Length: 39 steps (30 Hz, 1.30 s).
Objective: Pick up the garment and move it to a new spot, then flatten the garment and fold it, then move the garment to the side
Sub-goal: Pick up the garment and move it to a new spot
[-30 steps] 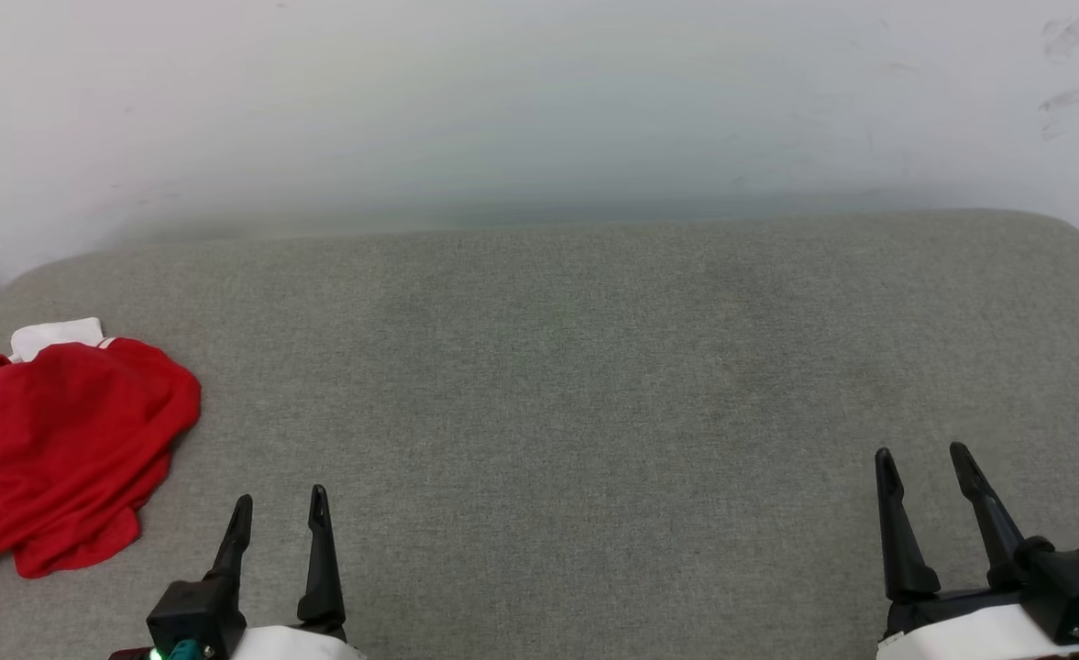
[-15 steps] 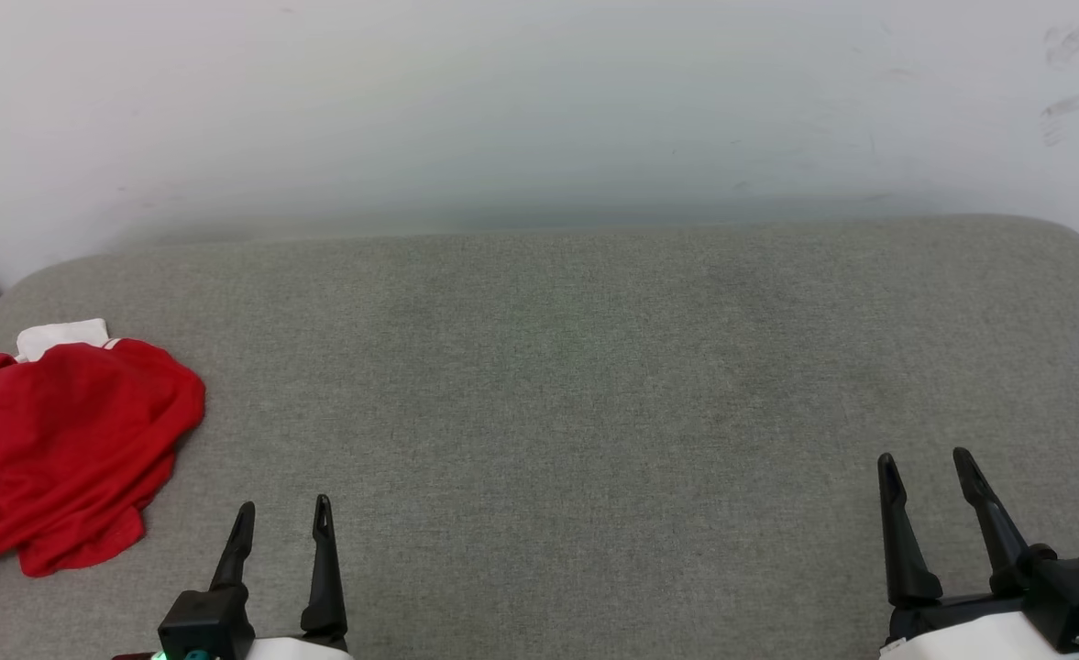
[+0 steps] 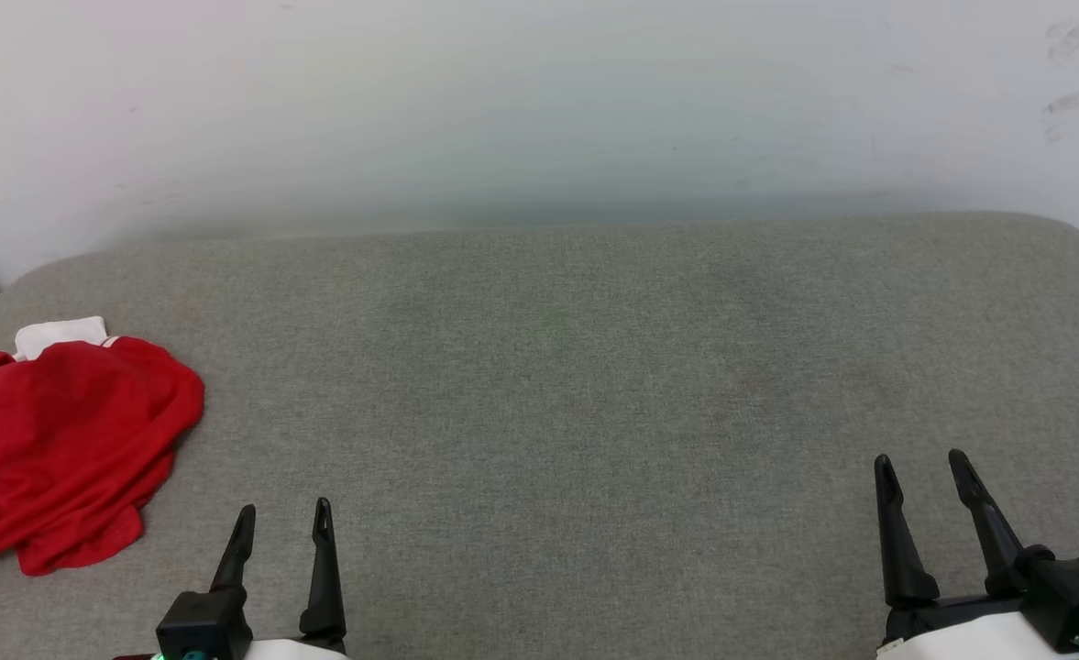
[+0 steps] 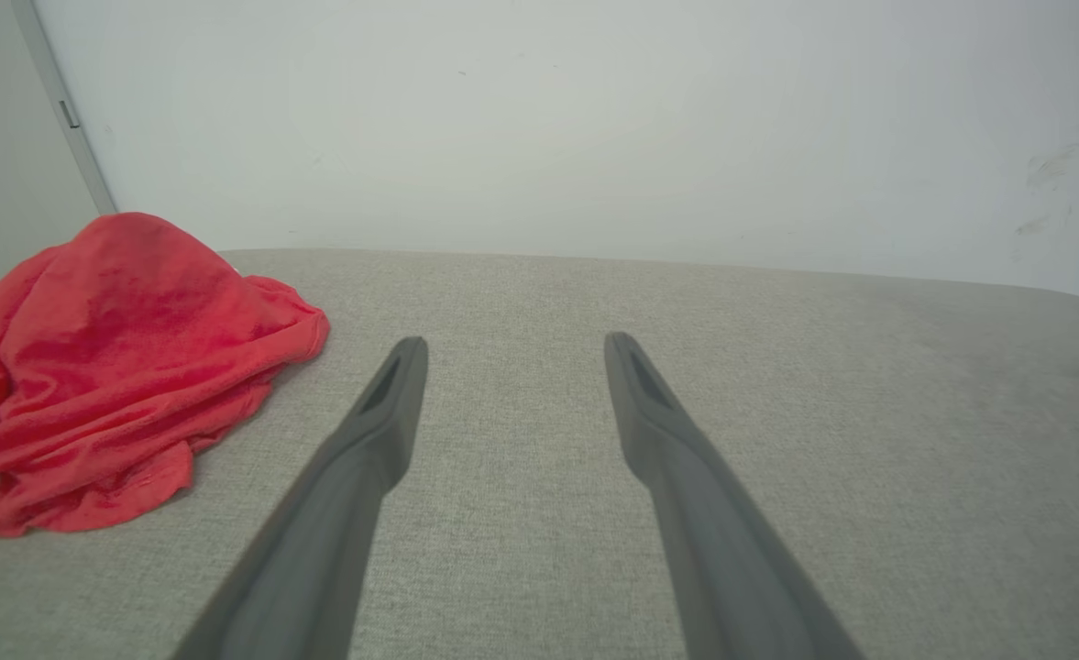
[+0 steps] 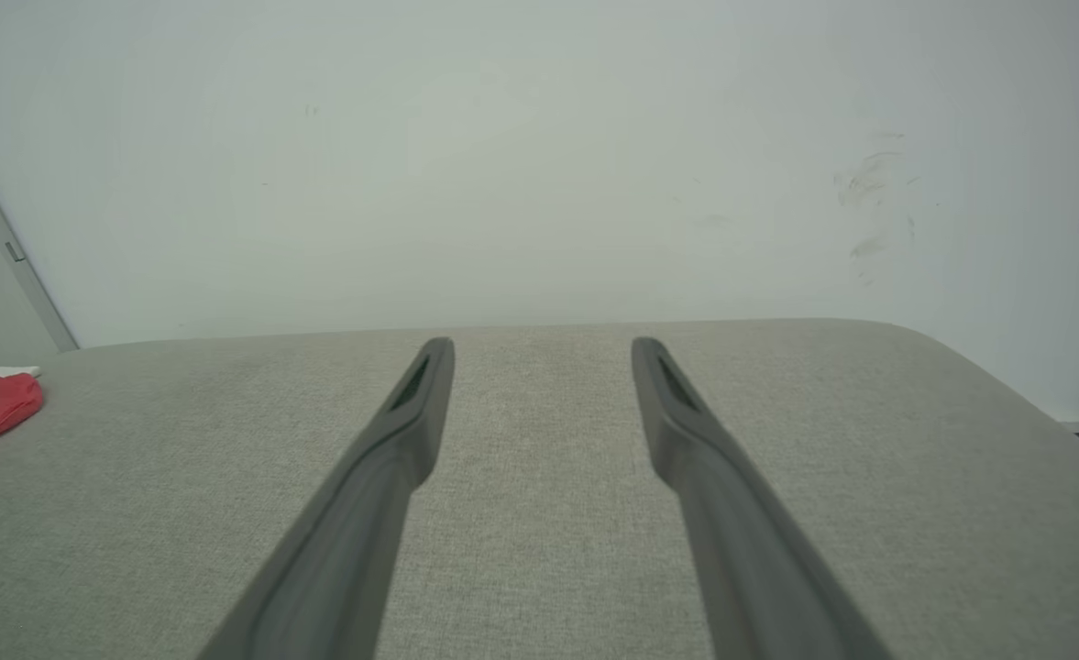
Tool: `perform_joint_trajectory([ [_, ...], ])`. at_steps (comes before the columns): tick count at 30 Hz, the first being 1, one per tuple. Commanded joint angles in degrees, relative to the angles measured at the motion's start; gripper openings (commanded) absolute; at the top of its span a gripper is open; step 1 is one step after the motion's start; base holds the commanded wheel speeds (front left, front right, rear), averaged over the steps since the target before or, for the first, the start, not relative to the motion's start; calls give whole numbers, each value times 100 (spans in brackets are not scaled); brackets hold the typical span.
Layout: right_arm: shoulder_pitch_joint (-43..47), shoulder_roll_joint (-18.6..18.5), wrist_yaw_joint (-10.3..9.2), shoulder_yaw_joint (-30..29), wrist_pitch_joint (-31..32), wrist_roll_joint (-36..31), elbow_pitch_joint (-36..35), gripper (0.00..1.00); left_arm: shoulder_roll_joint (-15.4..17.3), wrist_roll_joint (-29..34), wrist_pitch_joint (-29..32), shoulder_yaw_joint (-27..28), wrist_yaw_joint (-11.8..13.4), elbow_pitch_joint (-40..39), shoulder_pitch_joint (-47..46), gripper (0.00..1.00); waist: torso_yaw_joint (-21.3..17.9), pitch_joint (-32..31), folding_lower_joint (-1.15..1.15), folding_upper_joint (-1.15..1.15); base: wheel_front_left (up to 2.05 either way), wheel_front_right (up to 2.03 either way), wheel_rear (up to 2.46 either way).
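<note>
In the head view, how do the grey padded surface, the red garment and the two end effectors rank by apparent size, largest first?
1. grey padded surface
2. garment
3. left end effector and right end effector, unranked: nearly alike; the right seems slightly bigger, perhaps only nearer the camera.

Garment (image 3: 62, 449) lies on the padded surface (image 3: 548, 367), at its left end, running off the left side of the head view. The wall (image 3: 539, 110) stands directly behind the surface, along its whole back edge. Left gripper (image 3: 284, 506) is over the near edge, just right of the garment and nearer than it, not touching it. Right gripper (image 3: 919, 456) is over the near edge at the right end, well apart from the garment and level with the left one.
</note>
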Motion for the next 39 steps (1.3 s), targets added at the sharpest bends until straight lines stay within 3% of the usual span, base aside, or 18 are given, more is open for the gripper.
perform_joint_trajectory([
  [1, 59, 3, -2, 5, -12, -17, -18, 100, 10, -34, -16, 29, -4, 10, -20, 100, 12, -1, 0, 0, 0, 0, 0],
  [12, 81, 3, -2, 57, -13, -124, -62, 100, 9, -130, -15, 87, 2, 38, -121, 100, 483, 5, 0, 0, 0, 0, 0],
  [39, 131, 3, -2, 206, -12, -456, -286, 100, 7, -342, -15, 352, 291, 4, -193, 100, 2635, 194, 0, 0, 0, 0, 0],
])
